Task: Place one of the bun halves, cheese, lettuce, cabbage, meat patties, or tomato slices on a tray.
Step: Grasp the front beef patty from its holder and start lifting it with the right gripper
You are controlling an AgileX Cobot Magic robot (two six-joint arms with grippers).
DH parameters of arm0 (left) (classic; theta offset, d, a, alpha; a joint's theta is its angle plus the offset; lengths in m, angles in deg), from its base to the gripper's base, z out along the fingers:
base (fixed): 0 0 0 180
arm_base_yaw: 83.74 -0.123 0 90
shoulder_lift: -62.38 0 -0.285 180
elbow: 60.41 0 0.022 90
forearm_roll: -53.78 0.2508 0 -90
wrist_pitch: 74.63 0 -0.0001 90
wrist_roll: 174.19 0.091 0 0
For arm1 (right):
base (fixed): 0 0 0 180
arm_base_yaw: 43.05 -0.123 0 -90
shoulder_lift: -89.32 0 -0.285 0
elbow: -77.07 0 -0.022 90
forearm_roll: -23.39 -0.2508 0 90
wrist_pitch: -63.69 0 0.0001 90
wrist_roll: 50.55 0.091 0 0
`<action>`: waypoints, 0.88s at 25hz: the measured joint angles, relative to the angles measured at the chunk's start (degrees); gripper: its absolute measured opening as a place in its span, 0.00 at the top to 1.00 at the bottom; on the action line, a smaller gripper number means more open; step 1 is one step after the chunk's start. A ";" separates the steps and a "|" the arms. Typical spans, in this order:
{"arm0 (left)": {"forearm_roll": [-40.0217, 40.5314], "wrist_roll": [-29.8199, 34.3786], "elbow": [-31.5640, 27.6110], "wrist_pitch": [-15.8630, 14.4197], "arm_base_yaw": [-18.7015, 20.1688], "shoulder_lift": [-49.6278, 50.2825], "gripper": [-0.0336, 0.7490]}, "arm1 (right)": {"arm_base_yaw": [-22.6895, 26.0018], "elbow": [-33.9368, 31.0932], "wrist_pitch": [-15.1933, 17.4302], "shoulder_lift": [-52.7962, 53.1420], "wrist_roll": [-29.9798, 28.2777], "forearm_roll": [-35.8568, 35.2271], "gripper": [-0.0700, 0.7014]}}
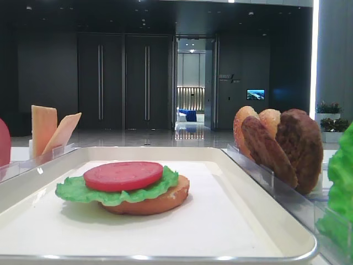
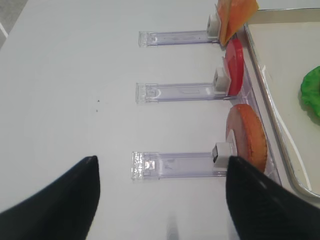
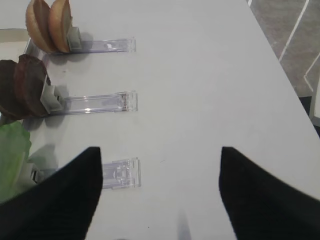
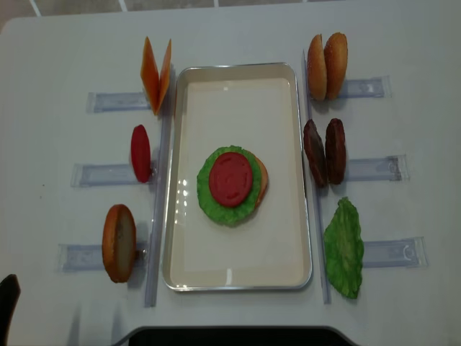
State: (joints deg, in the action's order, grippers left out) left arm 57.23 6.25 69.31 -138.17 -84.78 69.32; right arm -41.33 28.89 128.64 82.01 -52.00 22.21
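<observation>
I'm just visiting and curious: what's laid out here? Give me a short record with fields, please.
Tray: holds a stack, bun half at the bottom, lettuce on it, tomato slice on top
Left holders: cheese, one tomato slice, one bun half
Right holders: two bun halves, two meat patties, one lettuce leaf
Right gripper: open, empty, above the table
Left gripper: open, empty

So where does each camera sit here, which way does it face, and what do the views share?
Low front view: at table height, facing along the tray to the stacked bun, lettuce and tomato; no arm shows.
Right wrist: above the table, facing the patties; right claw open.
Left wrist: facing the spare tomato slice; left claw open.
Overhead: straight down on everything; no claw clearly shows.
Shared: overhead and low front both show the stack.
</observation>
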 joint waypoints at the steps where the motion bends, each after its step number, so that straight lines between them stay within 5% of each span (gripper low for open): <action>1: 0.00 0.00 0.00 0.00 0.00 0.00 0.19 | 0.00 0.00 0.00 0.00 0.00 0.00 0.30; 22: 0.00 0.00 0.00 0.00 0.00 0.00 0.19 | 0.00 0.00 0.00 0.00 0.00 0.00 0.30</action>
State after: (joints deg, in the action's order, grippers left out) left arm 57.23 6.25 69.31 -138.17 -84.78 69.32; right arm -41.33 28.89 128.64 82.01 -52.00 22.21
